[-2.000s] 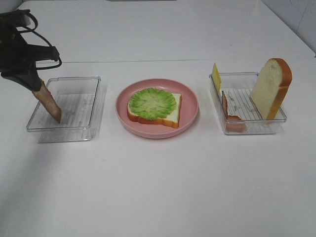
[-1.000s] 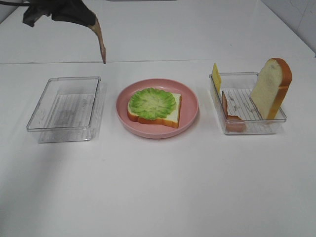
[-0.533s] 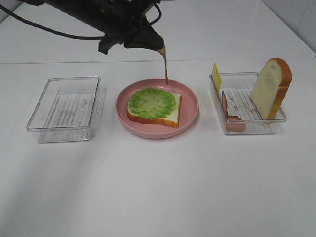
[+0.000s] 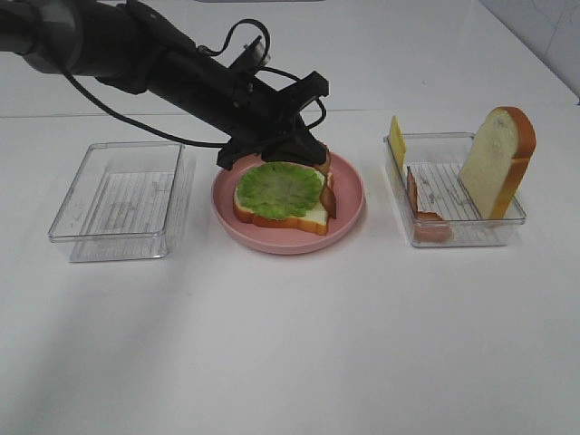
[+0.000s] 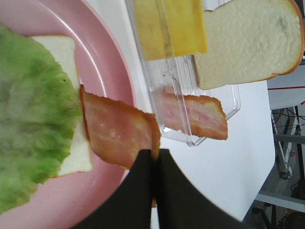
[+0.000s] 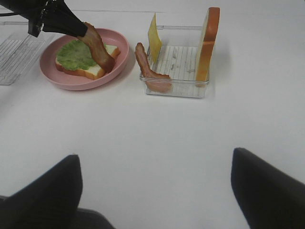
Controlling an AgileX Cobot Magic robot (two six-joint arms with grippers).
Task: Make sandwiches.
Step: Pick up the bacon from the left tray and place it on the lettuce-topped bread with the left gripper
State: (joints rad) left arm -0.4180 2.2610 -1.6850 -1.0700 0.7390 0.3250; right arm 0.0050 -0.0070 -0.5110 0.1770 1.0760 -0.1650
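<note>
On the pink plate (image 4: pixel 349 217) lies a bread slice (image 4: pixel 304 216) topped with a green lettuce leaf (image 4: pixel 279 188). My left gripper (image 4: pixel 317 161) reaches over the plate's far side, shut on a reddish-brown bacon strip (image 4: pixel 330 192). The strip hangs down against the right edge of the bread. In the left wrist view the shut gripper (image 5: pixel 155 160) pinches one end of the bacon strip (image 5: pixel 116 131) beside the lettuce (image 5: pixel 33 114). My right gripper (image 6: pixel 155 191) hangs open well in front of the plate (image 6: pixel 71 82), nothing between its fingers (image 6: pixel 43 191).
The clear tray (image 4: pixel 453 237) on the right holds an upright bread slice (image 4: pixel 497 163), a yellow cheese slice (image 4: pixel 397 140) and another bacon strip (image 4: pixel 422 210). An empty clear tray (image 4: pixel 113 240) stands on the left of the white table.
My left gripper has carried the bacon strip from above the left tray to the right and now holds it over the plate beside the lettuce-topped bread.
</note>
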